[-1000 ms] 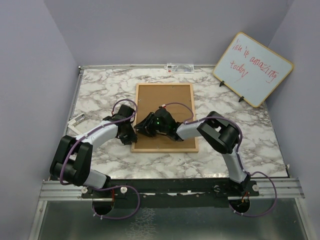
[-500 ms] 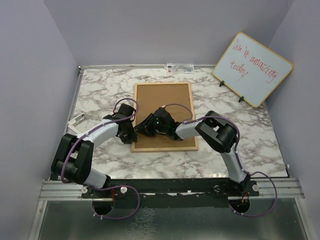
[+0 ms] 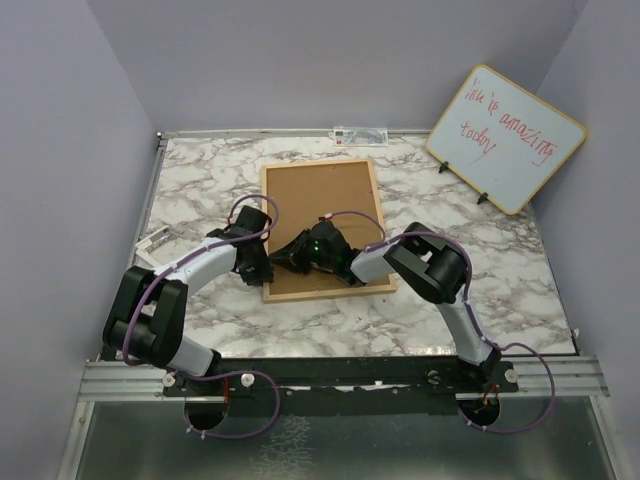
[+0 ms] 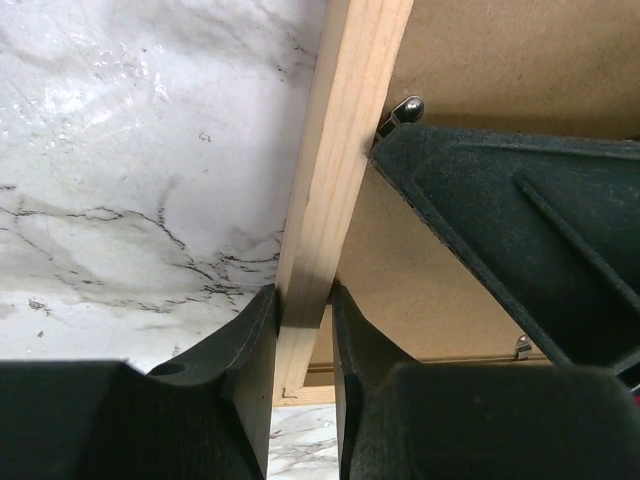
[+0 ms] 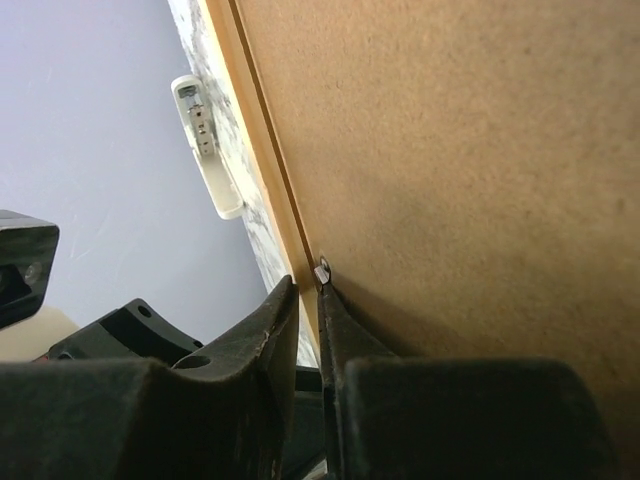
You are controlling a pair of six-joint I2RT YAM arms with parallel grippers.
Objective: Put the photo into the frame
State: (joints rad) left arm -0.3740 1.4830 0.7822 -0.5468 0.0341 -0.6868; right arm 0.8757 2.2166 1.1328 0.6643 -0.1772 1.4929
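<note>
The left fingers (image 4: 262, 320) clamp the left rail of the frame (image 4: 340, 130), close to its near corner. Just inside that rail the right fingers (image 5: 285, 305) stand almost together at a small metal tab (image 5: 322, 270); whether they grip it cannot be told. The frame lies back-up on the table (image 4: 130, 150), its backing board (image 5: 450, 150) showing. Beyond its far right corner leans a whiteboard (image 3: 505, 137).

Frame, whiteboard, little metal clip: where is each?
frame (image 4: 330, 150): left wrist view, its wooden side rail.
whiteboard (image 3: 505, 138): top view, middle of its white face.
metal clip (image 4: 403, 110): left wrist view, its rounded end.
</note>
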